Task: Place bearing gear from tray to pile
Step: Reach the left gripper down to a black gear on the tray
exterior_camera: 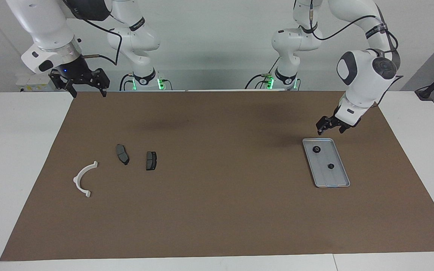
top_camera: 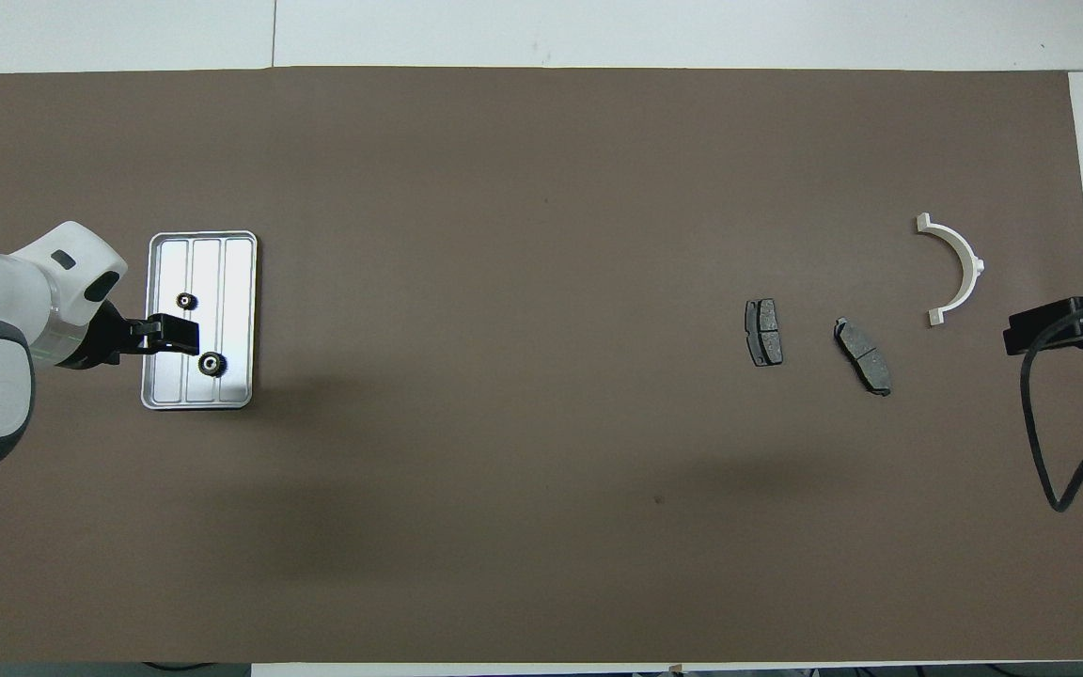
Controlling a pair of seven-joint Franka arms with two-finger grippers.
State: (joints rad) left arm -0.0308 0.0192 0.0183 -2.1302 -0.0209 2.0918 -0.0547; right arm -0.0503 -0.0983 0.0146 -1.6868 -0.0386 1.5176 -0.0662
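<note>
The silver-grey ribbed tray [exterior_camera: 334,179] [top_camera: 231,273] lies toward the left arm's end of the table. Two small black bearing gears lie in it, one nearer the robots [exterior_camera: 316,149] [top_camera: 211,363] and one farther [exterior_camera: 330,166] [top_camera: 187,300]. My left gripper [exterior_camera: 330,130] [top_camera: 175,334] is open and empty, up in the air over the tray's middle. The pile lies toward the right arm's end: a white half-ring bracket [exterior_camera: 76,180] [top_camera: 969,259] and two dark brake pads [exterior_camera: 122,154] [exterior_camera: 151,160] [top_camera: 863,355] [top_camera: 763,332]. My right gripper [exterior_camera: 86,87] [top_camera: 1068,324] waits open, raised high.
A brown mat [exterior_camera: 217,210] [top_camera: 504,188] covers most of the white table. The tray and the pile lie far apart on it. A black cable [top_camera: 1040,451] hangs from the right arm.
</note>
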